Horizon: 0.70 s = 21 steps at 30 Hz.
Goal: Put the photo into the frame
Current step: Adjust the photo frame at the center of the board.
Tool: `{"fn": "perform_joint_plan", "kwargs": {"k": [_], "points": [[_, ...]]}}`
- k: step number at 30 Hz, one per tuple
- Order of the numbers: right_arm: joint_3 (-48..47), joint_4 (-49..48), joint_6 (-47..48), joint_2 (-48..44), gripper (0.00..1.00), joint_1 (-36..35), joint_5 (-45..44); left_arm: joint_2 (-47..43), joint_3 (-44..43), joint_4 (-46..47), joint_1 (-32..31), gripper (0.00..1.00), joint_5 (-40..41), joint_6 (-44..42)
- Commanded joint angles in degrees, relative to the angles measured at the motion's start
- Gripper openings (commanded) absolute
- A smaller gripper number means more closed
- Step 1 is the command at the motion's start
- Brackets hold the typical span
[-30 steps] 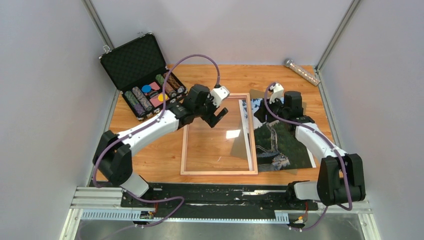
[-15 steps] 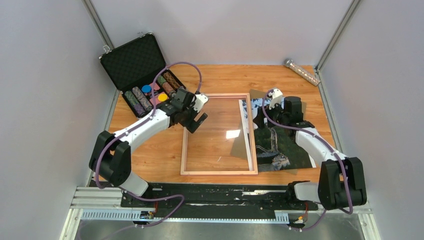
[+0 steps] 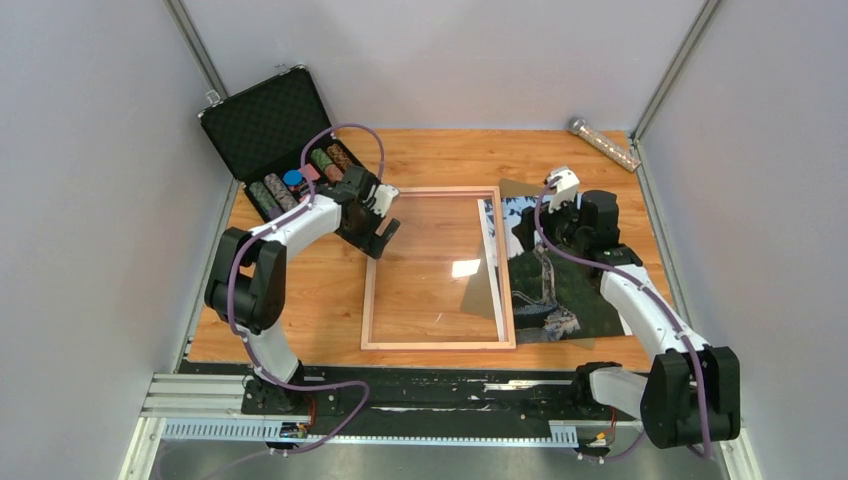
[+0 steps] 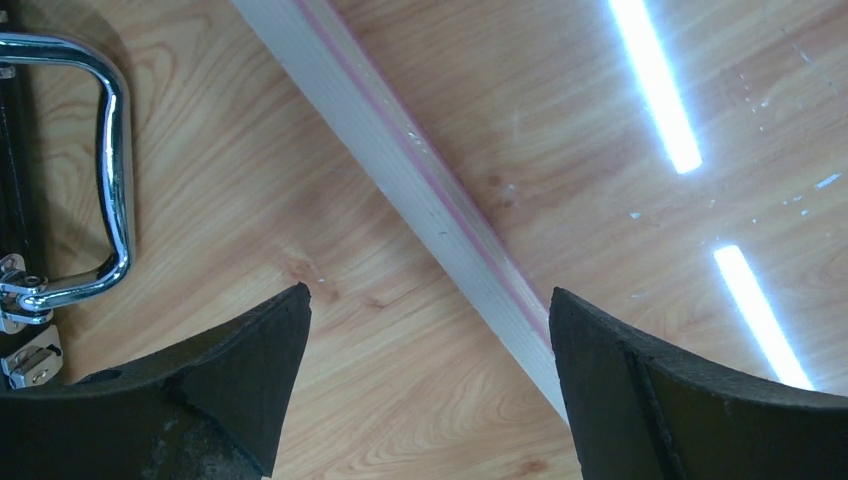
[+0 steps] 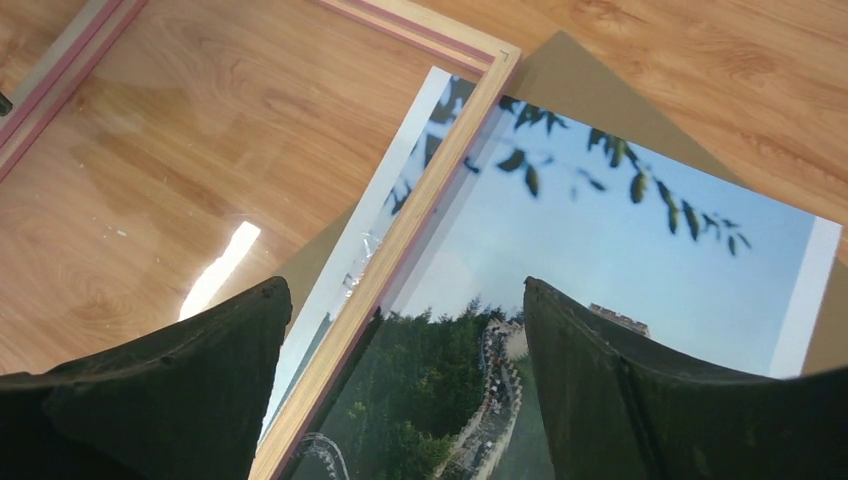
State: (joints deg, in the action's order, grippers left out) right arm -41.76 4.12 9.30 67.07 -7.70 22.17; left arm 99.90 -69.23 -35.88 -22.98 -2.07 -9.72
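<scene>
Showed a wooden table (image 3: 310, 310) from above, with two robot arms reaching in from the near edge. At centre, the frame (image 3: 438, 344), laid flat: thin pale-wood rails edged in pink, clear pane mirroring ceiling lights. Just right of it, the photo (image 3: 560, 290): Great Wall on green hills, blue sky, dark leafy branches. Lay on a plain brown backing board (image 3: 515, 189), left margin tucked under the frame's right rail and visible through the pane, so not yet set inside the frame.

Left gripper (image 3: 383, 235) near the frame's far-left corner, jaws spread wide. Through the left wrist camera, straddled the left rail, one black finger on each side, gripping nothing; contact with the rail impossible to judge. Chrome case handle (image 4: 112, 170) at that view's left edge.

Right gripper (image 3: 535, 232) over the photo's far-left corner, jaws likewise wide apart, holding nothing. Through the right wrist camera, looked down on the frame's right rail crossing the print.

Far left, an open black foam-lined case (image 3: 268, 122) with rows of poker chips (image 3: 300, 188). Far right corner, a slim glittery tube (image 3: 603, 143).
</scene>
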Motion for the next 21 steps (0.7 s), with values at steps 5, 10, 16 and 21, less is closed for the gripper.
{"fn": "perform_joint_plan", "kwargs": {"k": [5,10,16,21], "points": [[-1.8,0.4,-0.4,-2.0,0.85,7.0,1.6,0.4,-4.0,-2.7,3.3,0.89,-7.5,2.6],[-1.6,0.5,-0.3,-2.0,0.85,11.9,2.0,1.3,-3.3,-2.1,4.2,0.74,-8.9,4.6],[-1.3,0.5,-0.4,-2.0,0.84,16.8,3.1,1.9,-1.8,-1.0,4.3,0.7,-10.5,5.5],[-1.0,0.5,-0.1,-2.2,0.84,18.4,3.8,3.2,-1.8,-0.9,4.3,0.62,-10.9,5.3]]}}
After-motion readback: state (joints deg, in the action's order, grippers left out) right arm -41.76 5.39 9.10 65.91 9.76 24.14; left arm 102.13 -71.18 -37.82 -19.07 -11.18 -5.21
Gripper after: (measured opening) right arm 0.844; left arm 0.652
